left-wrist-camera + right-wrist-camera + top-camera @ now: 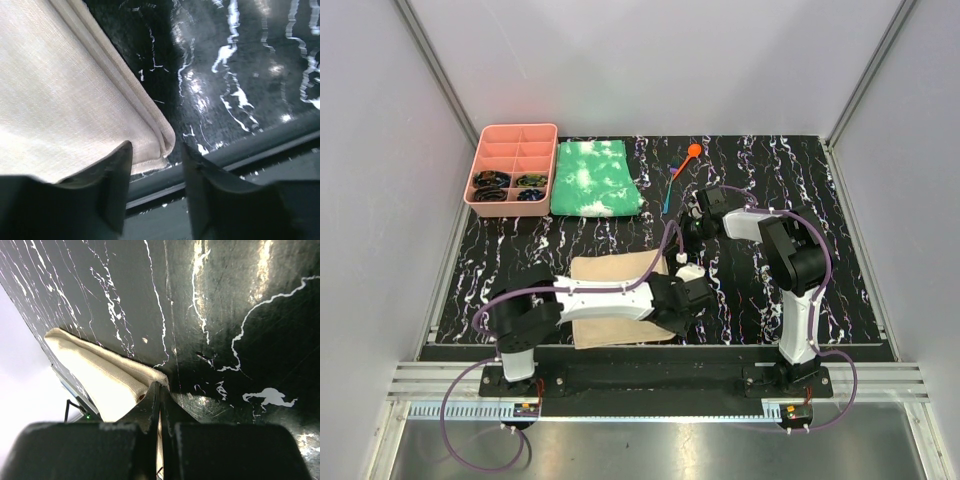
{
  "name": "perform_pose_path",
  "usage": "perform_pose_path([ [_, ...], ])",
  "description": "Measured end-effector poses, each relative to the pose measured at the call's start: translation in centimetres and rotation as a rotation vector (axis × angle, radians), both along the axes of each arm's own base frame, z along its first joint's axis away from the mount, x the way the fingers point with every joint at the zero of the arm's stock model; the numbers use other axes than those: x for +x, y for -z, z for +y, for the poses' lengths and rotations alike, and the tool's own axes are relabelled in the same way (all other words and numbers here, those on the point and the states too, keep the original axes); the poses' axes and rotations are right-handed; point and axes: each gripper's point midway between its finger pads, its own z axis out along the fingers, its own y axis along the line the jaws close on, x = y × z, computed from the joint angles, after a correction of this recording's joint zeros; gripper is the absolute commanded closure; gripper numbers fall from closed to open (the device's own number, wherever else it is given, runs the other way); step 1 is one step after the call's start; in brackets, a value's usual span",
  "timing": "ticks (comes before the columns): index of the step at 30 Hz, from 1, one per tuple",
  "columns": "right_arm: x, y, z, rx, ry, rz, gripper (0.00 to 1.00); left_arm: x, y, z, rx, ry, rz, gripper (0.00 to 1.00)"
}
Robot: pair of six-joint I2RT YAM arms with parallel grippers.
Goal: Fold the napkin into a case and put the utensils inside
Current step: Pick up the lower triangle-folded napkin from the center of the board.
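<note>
Napkin (610,275) looks soft and limp: take it by the corners.
Your right hand (160,386) pinches one corner; your left hand (156,148) straddles another, released.

A robotics lab test cell: plain grey panel walls (650,60), aluminium framing rail (880,382), black marbled table (860,250).
</note>
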Motion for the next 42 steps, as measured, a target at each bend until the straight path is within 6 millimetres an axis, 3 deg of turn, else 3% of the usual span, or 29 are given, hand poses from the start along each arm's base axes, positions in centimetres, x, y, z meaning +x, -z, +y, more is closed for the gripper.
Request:
perform_pose_path([
  [4, 0.0, 0.0, -0.1, -0.005, -0.014, -0.01, 0.99, 0.3, -3.1, -0.1, -0.063, 0.019, -0.035, 0.45],
  [8, 0.4, -0.3, -0.6, -0.06, -0.04, -0.034, 0.81, 1.8, -9.6, 0.5, -0.237, 0.002, -0.094, 0.49],
  [9, 0.7, -0.4, -0.8, -0.081, -0.046, -0.046, 0.72, 2.8, -11.3, 1.2, -0.291, -0.022, -0.116, 0.5],
  [11, 0.9, -0.8, -1.4, -0.123, -0.055, -0.064, 0.67, 5.5, -14.0, 3.6, -0.393, -0.09, -0.153, 0.53],
  [13, 1.1, -1.6, -1.9, -0.157, -0.064, -0.088, 0.62, 9.3, -15.2, 7.4, -0.456, -0.203, -0.191, 0.55],
  [18, 1.6, -4.0, -1.5, -0.139, -0.093, -0.142, 0.5, 14.6, -13.2, 15.2, -0.472, -0.411, -0.17, 0.56],
  [24, 0.6, -4.4, -0.3, -0.092, -0.139, -0.132, 0.46, 17.4, -12.1, 20.1, -0.576, -0.541, -0.1, 0.56],
  [25, 0.4, -4.3, 0.0, -0.09, -0.147, -0.129, 0.48, 17.7, -11.8, 20.5, -0.593, -0.555, -0.092, 0.55],
  [29, -0.4, -3.5, 0.7, -0.083, -0.178, -0.107, 0.51, 17.8, -9.7, 21.8, -0.616, -0.612, -0.032, 0.36],
  [38, -0.7, -2.2, 0.7, -0.092, -0.191, -0.079, 0.52, 18.1, -6.0, 23.8, -0.613, -0.727, 0.06, 0.4],
  [42, -0.6, -2.0, 0.8, -0.091, -0.195, -0.086, 0.67, 18.2, -4.4, 23.9, -0.596, -0.75, 0.106, 0.42],
])
